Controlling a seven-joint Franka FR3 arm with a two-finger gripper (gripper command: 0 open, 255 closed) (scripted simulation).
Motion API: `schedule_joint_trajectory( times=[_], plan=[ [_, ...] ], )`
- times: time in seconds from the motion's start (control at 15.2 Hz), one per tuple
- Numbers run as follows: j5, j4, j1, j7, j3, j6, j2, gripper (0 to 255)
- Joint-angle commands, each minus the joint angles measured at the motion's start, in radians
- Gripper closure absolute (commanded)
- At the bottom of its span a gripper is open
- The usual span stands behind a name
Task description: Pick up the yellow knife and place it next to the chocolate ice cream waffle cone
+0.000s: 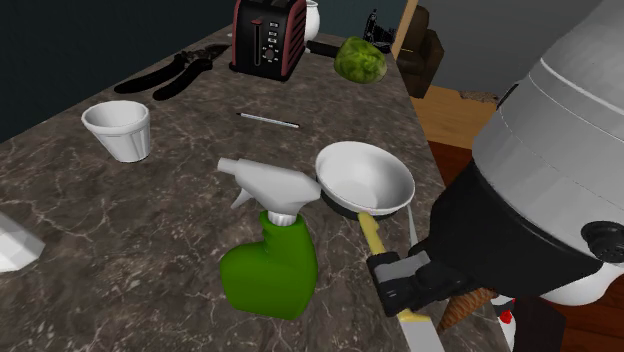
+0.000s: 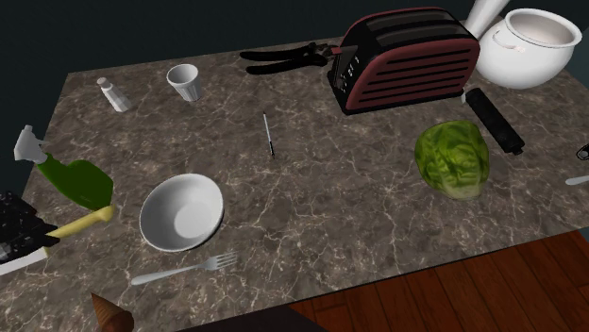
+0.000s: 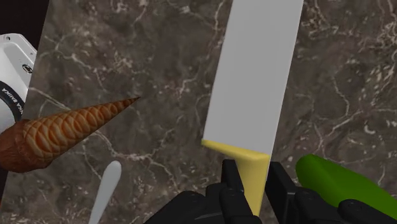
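Currently the gripper (image 3: 253, 177) is clamped on the yellow handle of the knife (image 3: 254, 70), its grey blade reaching out over the marble counter (image 3: 159, 51) by the stand-side edge. The cone (image 3: 63, 130) lies on its side near the blade, apart. Advice: lower flat alongside the cone, clear of the fork (image 3: 105, 191) and the green spray bottle (image 3: 337, 184), then let go.

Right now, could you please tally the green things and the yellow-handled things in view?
Green: 2, bottle and lettuce
Yellow-handled: 1, knife
Total: 3
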Motion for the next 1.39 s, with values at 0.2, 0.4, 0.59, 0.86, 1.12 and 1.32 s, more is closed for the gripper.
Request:
schedule_joint_trajectory(
  times=[0.2, 0.4, 0.59, 0.86, 1.12, 1.32],
  plan=[
    [0.013, -0.071, 0.008, -0.003, 0.012, 0.061, -0.011, 255],
    [0.021, -0.113, 0.011, -0.004, 0.021, 0.1, -0.015, 255],
    [0.028, -0.152, 0.015, -0.005, 0.031, 0.139, -0.017, 255],
    [0.038, -0.203, 0.018, -0.006, 0.047, 0.191, -0.016, 255],
    [0.045, -0.242, 0.02, -0.006, 0.061, 0.235, -0.012, 255],
    [0.045, -0.242, 0.019, -0.006, 0.061, 0.235, -0.012, 255]
  ],
)
